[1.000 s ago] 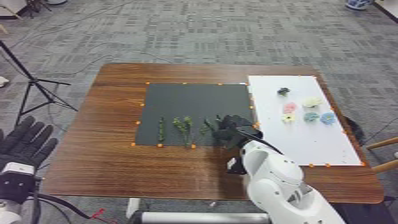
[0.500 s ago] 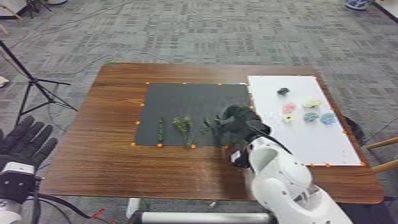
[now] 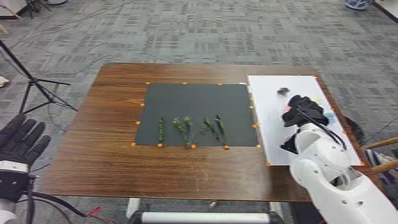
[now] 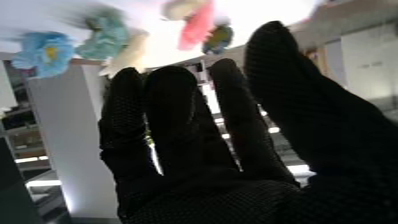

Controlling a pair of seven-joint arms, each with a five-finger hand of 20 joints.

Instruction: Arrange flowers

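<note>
My right hand (image 3: 304,111) is over the white sheet among the flower heads, covering some of them. In the right wrist view the hand (image 4: 178,130) is open, fingers straight, holding nothing. Beyond its fingertips are a blue flower (image 4: 44,52), a teal flower (image 4: 105,36), a pink flower (image 4: 197,25) and a dark flower (image 4: 218,39). In the head view the dark flower (image 3: 283,91) lies up from the hand. Green stems (image 3: 183,131) lie side by side on the lower part of the black mat. My left hand (image 3: 23,140) is open at the left edge, off the table.
The black mat (image 3: 195,102) and the white sheet (image 3: 277,137) lie next to each other on the brown table (image 3: 98,165), with small orange markers along their edges. A black tripod (image 3: 34,80) stands on the floor at the left, and a chair (image 3: 384,165) is at the right.
My right hand has moved right, from beside the stems on the black mat to the flower heads on the white sheet. The stems at the mat's right side are uncovered. The left hand has shifted slightly.
</note>
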